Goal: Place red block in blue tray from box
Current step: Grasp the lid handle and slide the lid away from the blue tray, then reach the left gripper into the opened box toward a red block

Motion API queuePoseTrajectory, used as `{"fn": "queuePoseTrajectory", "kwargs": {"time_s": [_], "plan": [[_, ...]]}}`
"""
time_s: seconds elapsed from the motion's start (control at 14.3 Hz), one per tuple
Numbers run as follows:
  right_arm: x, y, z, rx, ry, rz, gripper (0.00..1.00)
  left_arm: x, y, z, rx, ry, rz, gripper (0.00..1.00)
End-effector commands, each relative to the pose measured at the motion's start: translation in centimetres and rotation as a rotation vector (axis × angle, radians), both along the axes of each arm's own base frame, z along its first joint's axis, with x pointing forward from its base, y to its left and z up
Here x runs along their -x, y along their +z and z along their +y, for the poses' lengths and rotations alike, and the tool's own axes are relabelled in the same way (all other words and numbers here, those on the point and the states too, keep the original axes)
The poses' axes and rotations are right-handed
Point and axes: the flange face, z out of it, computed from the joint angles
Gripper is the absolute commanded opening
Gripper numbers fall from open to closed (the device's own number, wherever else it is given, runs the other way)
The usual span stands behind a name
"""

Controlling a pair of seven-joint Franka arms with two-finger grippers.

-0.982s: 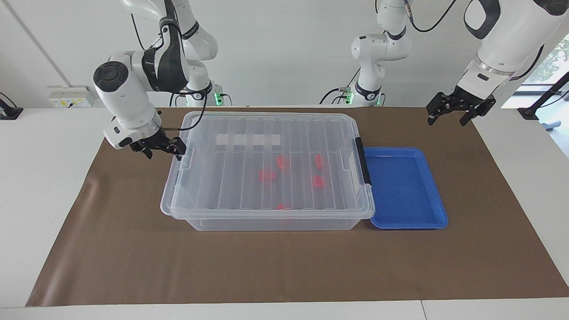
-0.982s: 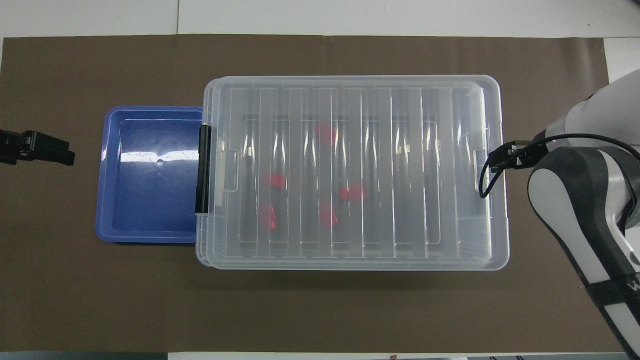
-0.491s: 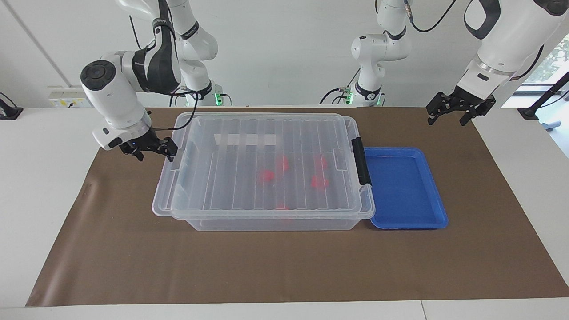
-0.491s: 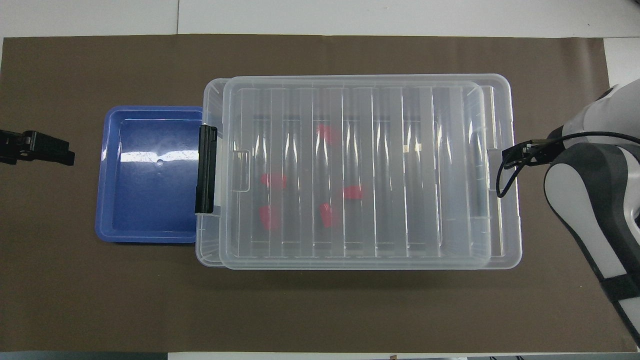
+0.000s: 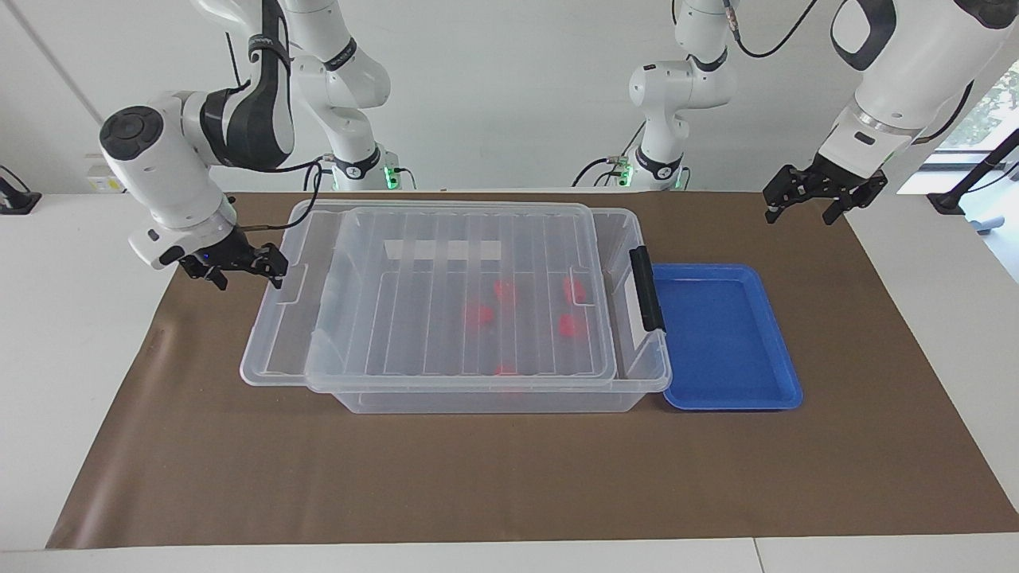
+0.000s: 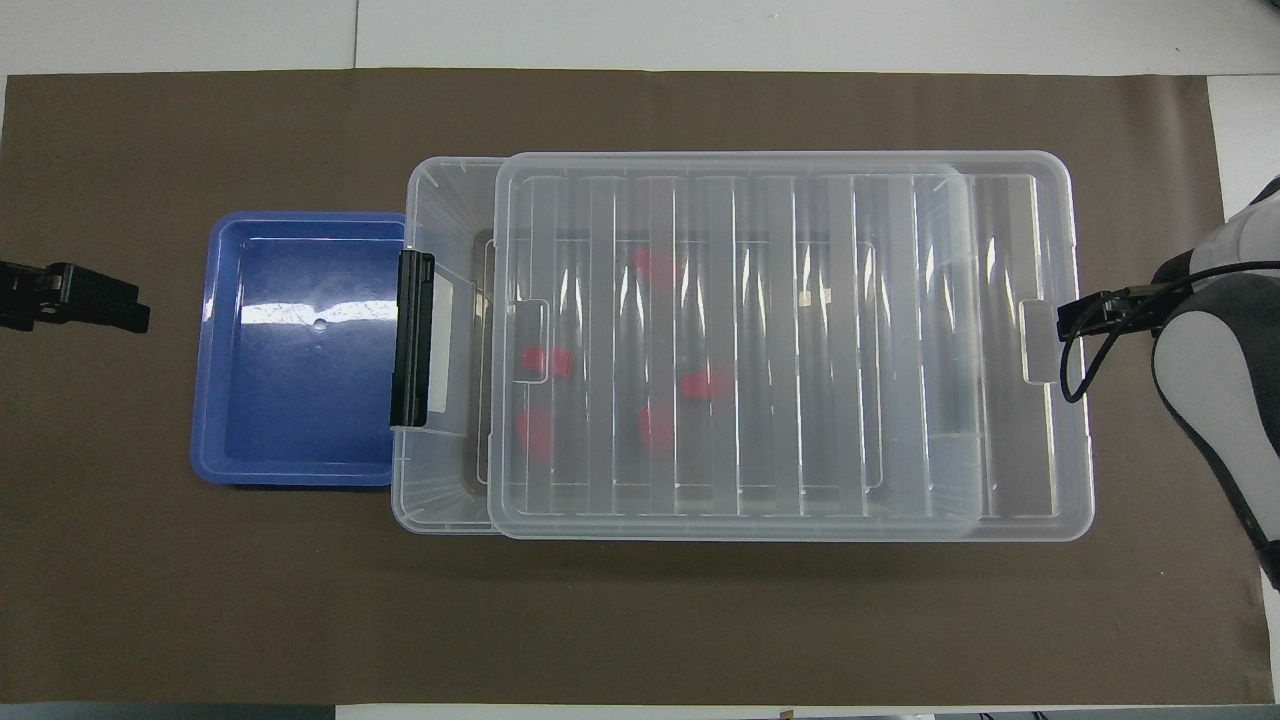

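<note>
Red blocks point(image 5: 479, 315) lie in the box point(image 5: 509, 398), under its lid point(image 5: 414, 318); which is wanted is unclear. The blue tray point(image 5: 728, 338) touches the box's latch end and sits empty. The lid overhangs toward the right arm's end, where the right gripper point(image 5: 237, 269) meets its edge, fingers spread wide; whether they grip it, I cannot tell. Judgement: draw the lid level and fully clear. The left gripper point(image 5: 820, 197) waits over the mat point(image 5: 509, 477), spread wide, empty. The overhead view hides the right fingertips but shows the gap opened at the latch.
</note>
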Motion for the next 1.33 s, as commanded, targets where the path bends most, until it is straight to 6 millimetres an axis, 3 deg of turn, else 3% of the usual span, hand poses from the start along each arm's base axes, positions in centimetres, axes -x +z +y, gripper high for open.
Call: {"fn": "queuePoseTrajectory", "kwargs": {"time_s": [0.0, 0.14, 0.35, 0.77, 0.91, 1.26], "plan": [[0.4, 0.1, -1.2, -0.004, 0.038, -0.031, 1.00, 0.8, 0.1, 0.0, -0.002, -0.005, -0.006, 1.00], [0.6, 0.2, -2.8, -0.004, 0.052, -0.035, 1.00, 0.8, 0.1, -0.5, -0.002, -0.015, -0.010, 1.00], [0.8, 0.2, -3.5, -0.002, 0.058, -0.036, 1.00, 0.8, -0.1, -2.3, -0.001, -0.045, -0.026, 1.00], [1.0, 0.2, -6.0, 0.002, 0.119, -0.056, 1.00, 2.6, -0.5, -11.7, 0.006, -0.093, -0.075, 1.00], [1.2, 0.4, -7.3, 0.005, 0.129, -0.064, 1.00, 4.1, -1.0, -15.0, 0.008, -0.065, -0.076, 1.00], [1.5, 0.4, -9.3, 0.012, 0.166, -0.079, 1.00, 7.1, -4.9, -23.2, 0.033, 0.057, -0.109, 1.00]]}}
